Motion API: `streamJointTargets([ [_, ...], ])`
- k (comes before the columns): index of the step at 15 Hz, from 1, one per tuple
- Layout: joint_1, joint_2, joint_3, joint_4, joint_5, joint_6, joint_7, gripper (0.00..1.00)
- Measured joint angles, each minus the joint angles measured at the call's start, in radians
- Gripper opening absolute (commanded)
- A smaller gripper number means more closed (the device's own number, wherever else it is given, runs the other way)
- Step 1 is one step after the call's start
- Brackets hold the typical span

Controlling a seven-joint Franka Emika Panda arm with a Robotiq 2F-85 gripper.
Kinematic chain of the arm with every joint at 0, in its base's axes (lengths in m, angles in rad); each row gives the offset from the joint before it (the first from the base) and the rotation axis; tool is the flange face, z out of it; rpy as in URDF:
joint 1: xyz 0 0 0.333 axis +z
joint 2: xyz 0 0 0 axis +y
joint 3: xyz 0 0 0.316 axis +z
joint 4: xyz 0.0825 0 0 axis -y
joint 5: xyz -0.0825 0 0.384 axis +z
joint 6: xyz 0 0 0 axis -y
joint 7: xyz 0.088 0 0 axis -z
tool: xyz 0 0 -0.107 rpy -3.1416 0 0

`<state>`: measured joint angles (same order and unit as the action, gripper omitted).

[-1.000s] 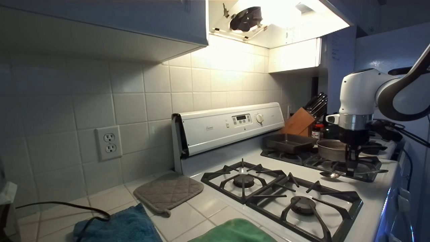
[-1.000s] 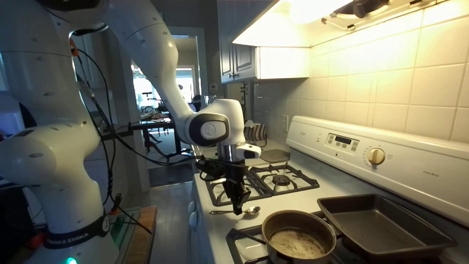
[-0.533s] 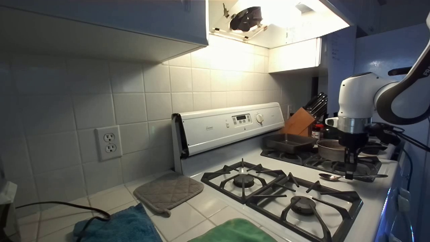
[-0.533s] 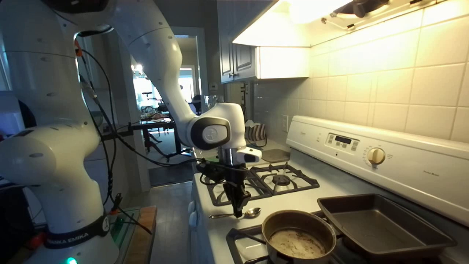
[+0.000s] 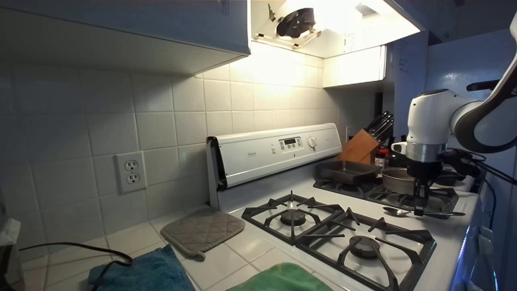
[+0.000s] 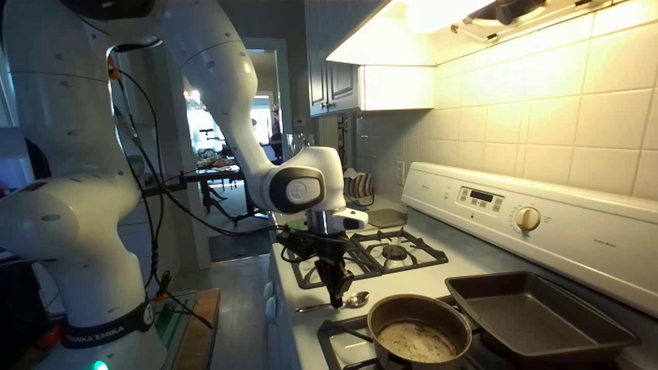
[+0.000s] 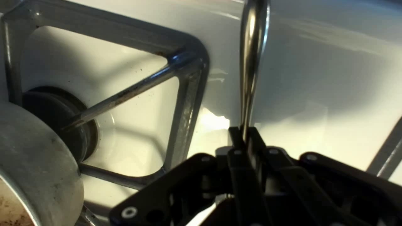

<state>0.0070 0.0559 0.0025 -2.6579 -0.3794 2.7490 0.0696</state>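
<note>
Shiny silver metal spoon (image 7: 251, 56): in my grip, low over the white enamel stovetop (image 6: 398, 284); in both exterior views its bowl points toward the white control panel (image 6: 570, 221) and its handle toward the stovetop's front edge. Whether it touches the enamel I cannot tell.
My black two-fingered gripper (image 6: 336, 304): pointing down, jaws closed to no more than the width of the spoon's narrow stem, which I have pinched between them.
Black metal burner grate (image 7: 185, 122): just to one side of the spoon.
Round, dull grey metal saucepan (image 6: 419, 311): on that grate, near the spoon, stained brown inside.
Dark rectangular metal baking pan (image 6: 540, 308): beside the saucepan, nearer the control panel.
Brown wooden knife block (image 5: 358, 146): beyond the baking pan in an exterior view.
Grey quilted potholder (image 5: 202, 230): flat on the white tiled counter (image 5: 218, 266), well apart from my gripper.
</note>
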Motion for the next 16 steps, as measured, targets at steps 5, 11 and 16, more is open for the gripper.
streamJointTargets([
  [5,0.000,0.016,-0.017,0.000,-0.062,0.019,0.049,0.02],
  [11,0.000,0.032,-0.026,0.000,-0.097,0.030,0.079,0.53],
  [16,0.001,0.031,-0.034,0.001,-0.096,0.031,0.078,0.87],
])
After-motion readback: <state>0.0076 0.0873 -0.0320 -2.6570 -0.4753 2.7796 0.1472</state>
